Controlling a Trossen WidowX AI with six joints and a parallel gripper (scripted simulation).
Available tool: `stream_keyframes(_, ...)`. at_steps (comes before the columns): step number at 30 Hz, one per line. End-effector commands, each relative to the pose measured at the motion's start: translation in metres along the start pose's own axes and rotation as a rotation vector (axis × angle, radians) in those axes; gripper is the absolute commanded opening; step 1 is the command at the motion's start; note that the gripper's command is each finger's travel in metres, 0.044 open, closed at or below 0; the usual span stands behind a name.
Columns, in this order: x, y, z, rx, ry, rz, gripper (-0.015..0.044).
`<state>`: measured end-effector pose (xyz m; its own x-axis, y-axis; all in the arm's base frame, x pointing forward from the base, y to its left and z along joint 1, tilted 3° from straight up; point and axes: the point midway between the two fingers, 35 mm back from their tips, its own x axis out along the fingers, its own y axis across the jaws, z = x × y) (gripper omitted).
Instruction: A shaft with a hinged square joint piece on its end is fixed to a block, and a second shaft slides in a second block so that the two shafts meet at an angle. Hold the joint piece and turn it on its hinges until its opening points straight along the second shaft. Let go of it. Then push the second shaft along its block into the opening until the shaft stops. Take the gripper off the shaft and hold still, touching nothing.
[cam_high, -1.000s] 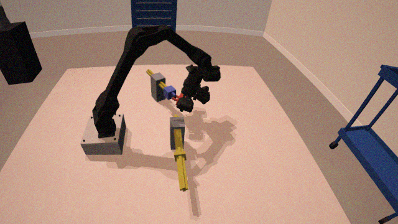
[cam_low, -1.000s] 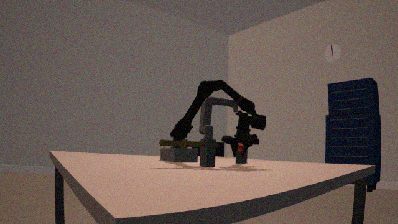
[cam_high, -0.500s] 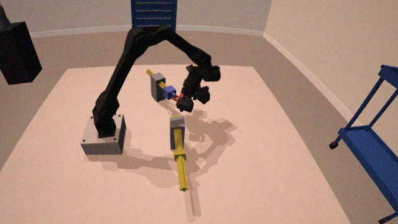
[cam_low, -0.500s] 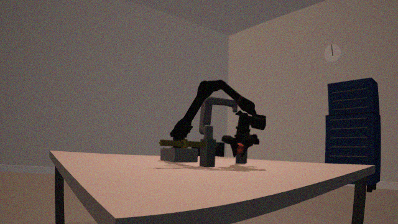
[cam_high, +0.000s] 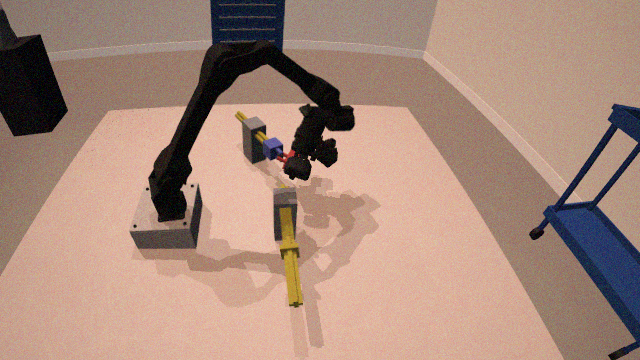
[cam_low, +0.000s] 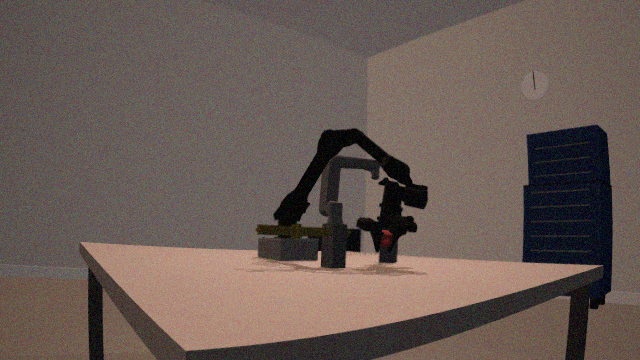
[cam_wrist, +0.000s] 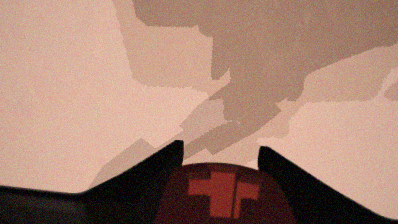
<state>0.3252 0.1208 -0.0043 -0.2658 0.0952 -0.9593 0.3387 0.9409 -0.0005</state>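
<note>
Two gray blocks stand on the table (cam_high: 400, 300) (cam_low: 300, 300) (cam_wrist: 50, 100).

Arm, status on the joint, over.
Claw shut on red joint piece. Long yellow shaft still outside its opening. No obstruction seen near claw.

From here I see the black arm (cam_high: 202, 95) (cam_low: 320, 160) rise from near the bench's left edge in the top view, bend over high up, and slope down toward the middle. Its wrist (cam_high: 325, 92) (cam_low: 400, 172) folds so the gripper (cam_high: 311, 162) (cam_low: 386, 245) (cam_wrist: 220, 151) points down above the bench, well inside every corner, its fingers part-way apart and clamped.
</note>
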Motion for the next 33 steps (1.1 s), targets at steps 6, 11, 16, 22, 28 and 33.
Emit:
stream_keyframes(6, 0.000, -0.001, 0.000, 0.029, -0.009, 0.007, 0.0000)
stream_keyframes(11, -0.002, -0.006, 0.000, 0.124, -0.037, 0.028, 0.0000)
stream_keyframes(16, -0.003, -0.010, -0.001, 0.215, -0.061, 0.047, 0.0000)
stream_keyframes(22, -0.004, -0.015, -0.002, 0.323, -0.089, 0.066, 0.0000)
stream_keyframes(28, -0.005, -0.020, -0.003, 0.431, -0.118, 0.081, 0.0000)
stream_keyframes(33, -0.005, -0.024, -0.005, 0.521, -0.142, 0.089, 0.0000)
